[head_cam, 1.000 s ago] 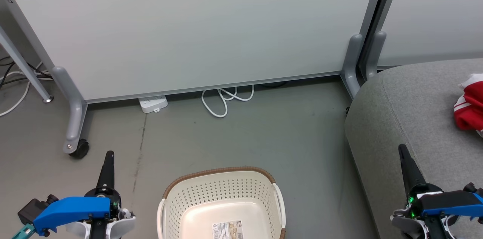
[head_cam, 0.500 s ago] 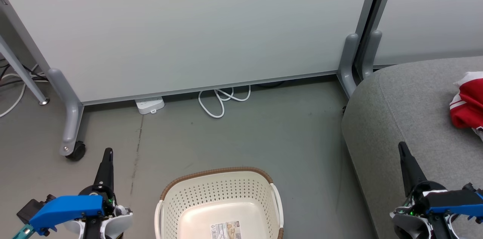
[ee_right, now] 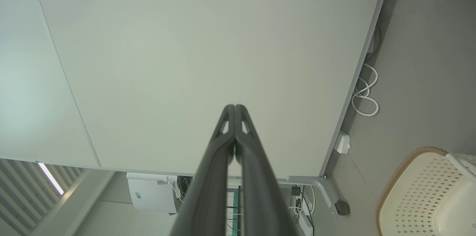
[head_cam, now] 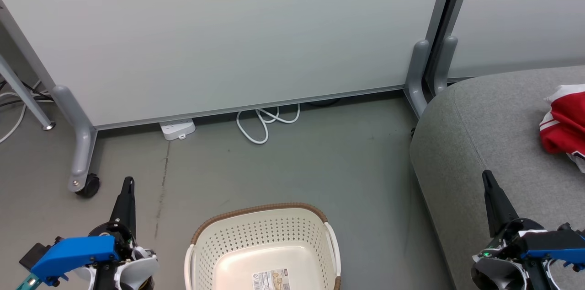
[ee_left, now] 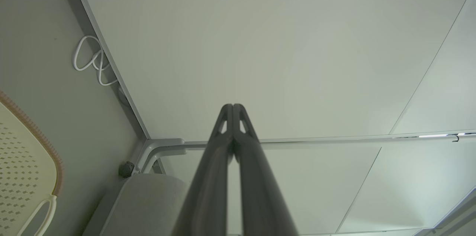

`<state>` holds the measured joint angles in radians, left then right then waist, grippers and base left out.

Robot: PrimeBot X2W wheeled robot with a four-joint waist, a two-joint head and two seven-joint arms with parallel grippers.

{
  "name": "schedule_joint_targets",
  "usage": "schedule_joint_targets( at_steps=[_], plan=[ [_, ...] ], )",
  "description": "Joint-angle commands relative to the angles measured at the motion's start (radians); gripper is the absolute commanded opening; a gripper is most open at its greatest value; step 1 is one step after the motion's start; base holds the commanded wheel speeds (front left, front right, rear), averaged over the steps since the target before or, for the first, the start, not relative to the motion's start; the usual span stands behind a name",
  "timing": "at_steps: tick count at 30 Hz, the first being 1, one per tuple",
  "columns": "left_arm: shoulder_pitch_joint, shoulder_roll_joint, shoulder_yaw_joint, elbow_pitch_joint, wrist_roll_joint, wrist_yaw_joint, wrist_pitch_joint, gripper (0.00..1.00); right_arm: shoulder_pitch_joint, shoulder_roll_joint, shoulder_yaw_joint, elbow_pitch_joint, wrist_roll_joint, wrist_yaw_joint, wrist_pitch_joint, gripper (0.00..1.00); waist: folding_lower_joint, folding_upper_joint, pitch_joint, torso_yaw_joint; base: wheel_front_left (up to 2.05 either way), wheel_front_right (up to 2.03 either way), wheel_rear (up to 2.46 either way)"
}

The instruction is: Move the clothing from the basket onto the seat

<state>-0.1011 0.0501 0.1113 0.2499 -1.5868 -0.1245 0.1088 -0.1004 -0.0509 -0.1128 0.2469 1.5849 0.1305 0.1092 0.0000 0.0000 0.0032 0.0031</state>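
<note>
Grey floor [head_cam: 320, 157] meets white partition panels [head_cam: 228, 29]. The laundry basket [head_cam: 260, 230] sits between the arms, its visible bottom bare. The red clothing [head_cam: 564, 123] lies on the grey seat [head_cam: 493, 134], ahead and right of the right gripper [head_cam: 486, 175], the nearer one. It and the left gripper [head_cam: 129, 181] are both clenched, empty.

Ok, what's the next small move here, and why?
Probably tip the head down to check the near end of the basket, which the head view cuts off. Its visible floor holds just a label, the clothing lies on the seat, and the left gripper and right gripper are shut, empty.
</note>
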Motion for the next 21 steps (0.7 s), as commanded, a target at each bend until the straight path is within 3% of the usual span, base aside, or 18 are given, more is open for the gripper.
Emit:
schedule_joint_targets(
  at_steps=[1,21],
  plan=[
    [-0.013,0.000,0.005,-0.007,-0.024,-0.010,0.007,0.00,-0.014,0.001,-0.003,-0.003,0.024,0.000,0.007,0.00,0.0000,0.0000,0.000,-0.002,0.00,0.00,0.00],
    [-0.012,0.000,0.005,-0.007,-0.027,-0.011,0.009,0.00,-0.015,0.001,-0.002,-0.003,0.029,0.000,0.009,0.00,0.0000,0.0000,0.000,-0.003,0.00,0.00,0.00]
  ],
)
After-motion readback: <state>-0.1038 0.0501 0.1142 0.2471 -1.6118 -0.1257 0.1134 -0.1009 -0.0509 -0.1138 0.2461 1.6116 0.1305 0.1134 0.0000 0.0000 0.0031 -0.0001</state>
